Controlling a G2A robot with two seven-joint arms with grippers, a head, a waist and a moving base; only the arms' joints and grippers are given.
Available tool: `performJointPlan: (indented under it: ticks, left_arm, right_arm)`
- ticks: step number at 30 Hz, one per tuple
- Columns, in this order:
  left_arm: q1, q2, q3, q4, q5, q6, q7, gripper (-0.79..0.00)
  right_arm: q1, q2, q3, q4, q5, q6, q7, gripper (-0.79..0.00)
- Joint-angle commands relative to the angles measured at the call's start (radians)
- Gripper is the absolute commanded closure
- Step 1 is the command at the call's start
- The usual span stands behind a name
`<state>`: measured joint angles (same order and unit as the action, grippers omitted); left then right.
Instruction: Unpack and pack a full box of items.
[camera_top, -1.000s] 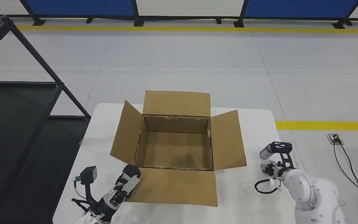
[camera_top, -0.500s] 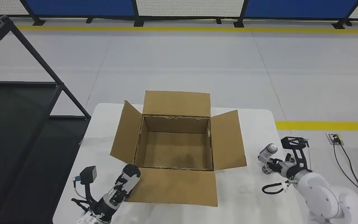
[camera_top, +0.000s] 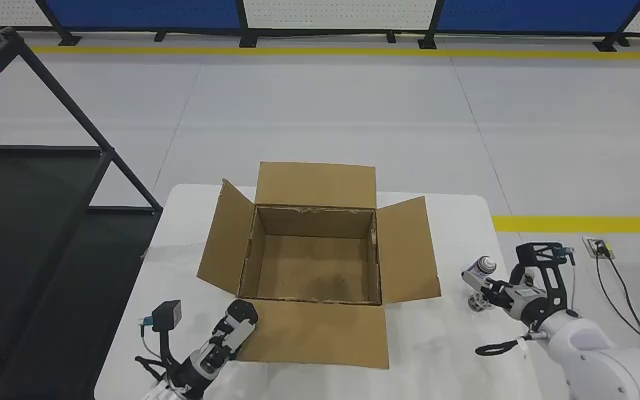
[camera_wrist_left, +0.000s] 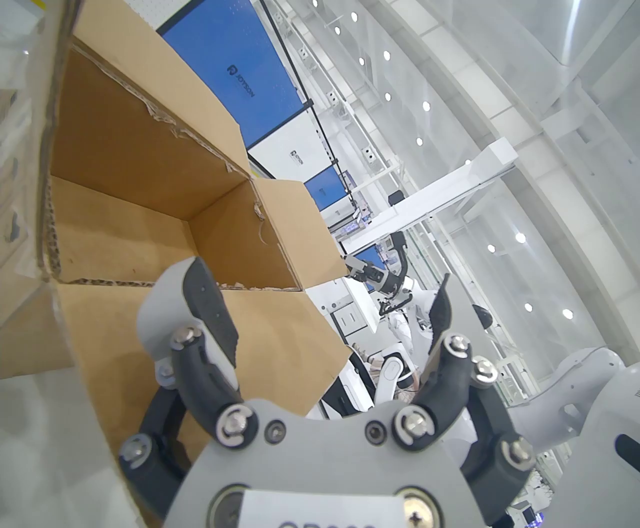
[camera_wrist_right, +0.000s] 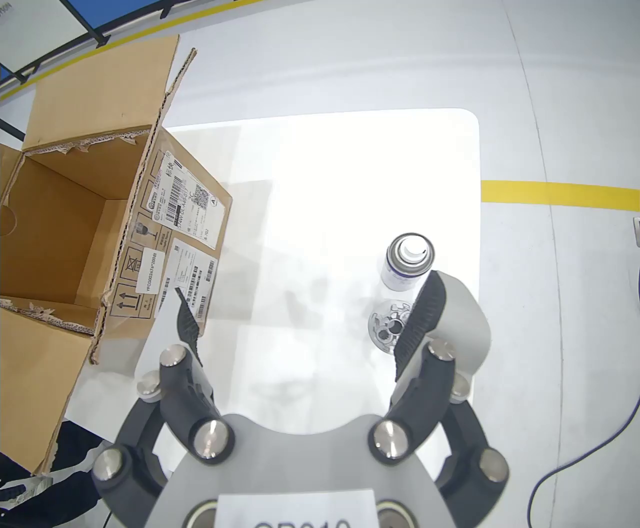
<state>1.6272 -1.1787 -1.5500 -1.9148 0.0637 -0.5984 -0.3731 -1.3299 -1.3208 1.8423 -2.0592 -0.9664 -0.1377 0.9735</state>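
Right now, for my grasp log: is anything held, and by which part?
Nothing is held: left gripper and right gripper are open, empty; the can stands ungripped.

The right gripper has let go of the silver metal part beside the spray can and drawn back towards the table's right edge, fingers apart. The left gripper has slipped slightly nearer the front edge.
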Motion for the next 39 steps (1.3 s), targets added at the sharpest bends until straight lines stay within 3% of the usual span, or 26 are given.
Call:
performJointPlan:
  ticks: [1,11,17,29,39]
  left_arm:
    - [0.000,0.000,0.000,0.000,0.000,0.000,0.000,-0.785]
    - [0.002,0.000,0.002,0.000,0.003,0.011,0.004,-0.785]
    - [0.047,-0.002,-0.008,0.005,0.014,0.004,0.067,-0.785]
    - [0.141,-0.006,-0.052,0.020,-0.043,-0.074,0.163,-0.785]
    - [0.160,-0.008,-0.055,0.019,-0.047,-0.089,0.186,-0.785]
  right_arm:
    - [0.000,0.000,0.000,0.000,0.000,0.000,0.000,-0.785]
    - [-0.006,0.001,-0.003,0.000,-0.004,-0.014,-0.019,-0.785]
    - [-0.004,0.018,0.012,0.042,-0.002,-0.172,-0.092,-0.785]
    - [0.074,0.072,0.071,0.247,-0.111,-0.479,-0.058,-0.785]
    - [0.157,0.104,0.038,0.474,-0.196,-0.518,-0.054,-0.785]
